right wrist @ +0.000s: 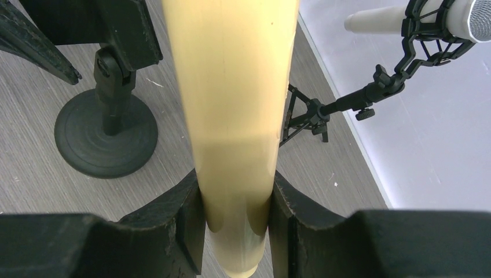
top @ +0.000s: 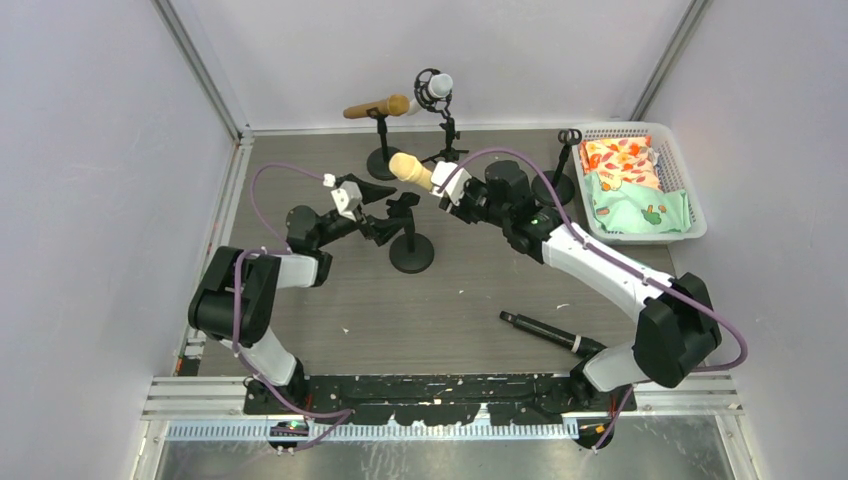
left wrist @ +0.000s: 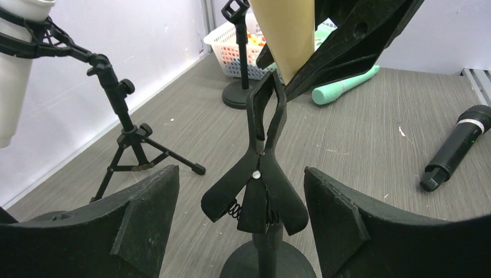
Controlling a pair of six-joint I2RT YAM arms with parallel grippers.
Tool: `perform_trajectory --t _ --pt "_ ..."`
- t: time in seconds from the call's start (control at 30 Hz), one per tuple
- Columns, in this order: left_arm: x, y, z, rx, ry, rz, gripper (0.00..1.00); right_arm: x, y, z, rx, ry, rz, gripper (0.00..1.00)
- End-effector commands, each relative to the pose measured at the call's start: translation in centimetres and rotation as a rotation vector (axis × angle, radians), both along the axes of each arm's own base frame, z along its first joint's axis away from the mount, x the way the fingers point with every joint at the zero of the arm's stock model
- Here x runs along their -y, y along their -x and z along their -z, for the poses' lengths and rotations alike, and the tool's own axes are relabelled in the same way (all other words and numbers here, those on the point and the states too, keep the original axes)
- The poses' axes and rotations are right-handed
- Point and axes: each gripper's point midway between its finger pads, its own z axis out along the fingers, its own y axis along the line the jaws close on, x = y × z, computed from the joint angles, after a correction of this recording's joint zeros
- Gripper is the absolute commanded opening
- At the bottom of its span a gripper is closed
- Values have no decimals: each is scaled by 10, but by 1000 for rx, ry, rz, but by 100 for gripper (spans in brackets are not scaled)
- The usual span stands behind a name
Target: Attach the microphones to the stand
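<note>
Black, the nearest microphone [top: 540, 330] lies flat on the counter [top: 460, 290] by the right arm's base. Further in, we see the left pincer [top: 385, 225] spread wide around the spring clip [left wrist: 263, 168] of a stand [top: 411, 256], while the right pincer [top: 452, 190] grips the cream-yellow microphone [top: 410, 170], its narrow end at the clip's top. Furthest back, the gold microphone [top: 378, 107] and white microphone [top: 437, 86] sit on 2 stands.

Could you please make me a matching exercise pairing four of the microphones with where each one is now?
1. white microphone
2. gold microphone
3. cream-yellow microphone
4. black microphone

A. lying on the table
B. gripped by the right gripper
C. in the shock mount on the tripod
D. on a round-base stand at the back

Pairs: 1-C, 2-D, 3-B, 4-A
</note>
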Motion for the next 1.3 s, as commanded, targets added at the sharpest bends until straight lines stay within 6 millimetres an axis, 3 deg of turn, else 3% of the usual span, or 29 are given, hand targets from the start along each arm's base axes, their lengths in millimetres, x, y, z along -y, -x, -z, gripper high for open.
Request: perform_trajectory --t 0.0,0.27,0.53,1.03,1.27 --pt "0 -5 -16 58 19 20 77 -10 -10 -32 87 -41 -22 5" --pt "0 -6 -14 42 16 41 60 -13 -14 -24 75 -28 -26 5" --pt "-2 -11 -11 -10 24 70 1 -24 -22 -19 79 -42 -43 5" --pt "-2 -8 -13 -7 19 89 0 -58 -23 17 51 57 -118 5" --pt "-2 -7 -15 -2 18 95 0 -55 -17 41 42 135 -131 5"
